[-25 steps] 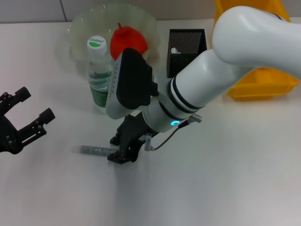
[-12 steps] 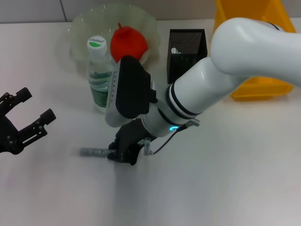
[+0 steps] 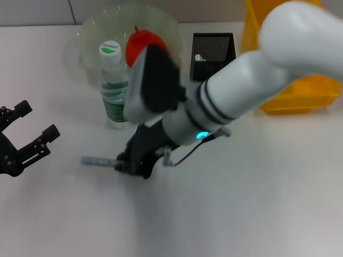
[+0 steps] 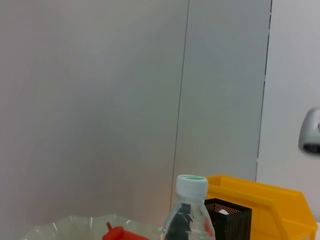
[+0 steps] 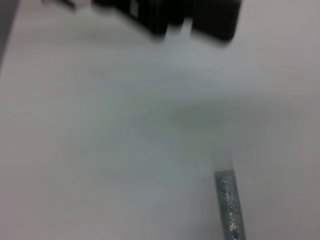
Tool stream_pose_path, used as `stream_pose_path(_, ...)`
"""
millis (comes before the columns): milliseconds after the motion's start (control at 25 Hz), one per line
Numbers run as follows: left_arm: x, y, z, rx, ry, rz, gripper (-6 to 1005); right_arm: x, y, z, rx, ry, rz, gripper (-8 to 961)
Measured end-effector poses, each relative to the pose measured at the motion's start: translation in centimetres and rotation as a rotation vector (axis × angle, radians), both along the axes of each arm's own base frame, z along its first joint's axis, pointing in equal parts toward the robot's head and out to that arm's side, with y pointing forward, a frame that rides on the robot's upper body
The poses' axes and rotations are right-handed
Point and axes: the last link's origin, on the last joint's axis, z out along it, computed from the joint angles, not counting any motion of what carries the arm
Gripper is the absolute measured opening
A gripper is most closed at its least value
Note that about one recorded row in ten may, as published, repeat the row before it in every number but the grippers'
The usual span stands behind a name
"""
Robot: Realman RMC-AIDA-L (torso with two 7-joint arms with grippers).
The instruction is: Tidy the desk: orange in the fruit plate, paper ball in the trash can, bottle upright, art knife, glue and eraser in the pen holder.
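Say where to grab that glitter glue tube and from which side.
Grip the glue tube at its end nearest the right gripper, coming from above with fingers across its width: it looks long, thin and near-level, so a pinch across suits it. The left gripper hangs idle.

Only text anywhere is some tiny green print on the bottle cap (image 3: 110, 47), way too small to read.

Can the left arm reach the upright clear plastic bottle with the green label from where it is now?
Probably yes. The left tool is open, and bare white desk lies between it and the clear plastic bottle. The right tool works nearer the robot.
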Motion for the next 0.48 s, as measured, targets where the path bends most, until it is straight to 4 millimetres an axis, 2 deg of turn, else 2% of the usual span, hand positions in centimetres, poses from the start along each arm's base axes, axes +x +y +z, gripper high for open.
stream_pose_path(120,-0.1,0.0,0.2,0.007,0.0,0.004,835,-0.3,0.3,2.7,0.033,0.041,-0.025,145)
stream_pose_path(160,-0.3,-0.2,0.5,0.023,-0.003,0.011,835,-0.2,-0.1,4.7,0.067,0.059,-0.033,146)
stream_pose_path(200,-0.4,-0.2,0.7,0.03,-0.003,0.016,835,-0.2,-0.1,4.7,0.067,0.059,-0.033,146)
stream_pose_path(320,-0.6,-0.3,0.9,0.038,-0.002,0.026,835,0.5,-1.4,8.1,0.108,0.094,-0.035,145)
stream_pose_path(360,-0.7,-0.3,0.9,0.044,-0.002,0.031,835,0.8,-2.3,10.5,0.14,0.128,-0.032,144)
stream_pose_path(400,-0.7,-0.3,1.0,0.049,-0.003,0.034,835,0.8,-2.3,10.5,0.14,0.128,-0.032,144)
stream_pose_path(480,-0.8,-0.3,1.2,0.062,-0.006,0.041,835,1.2,-3.2,12.7,0.178,0.162,-0.03,143)
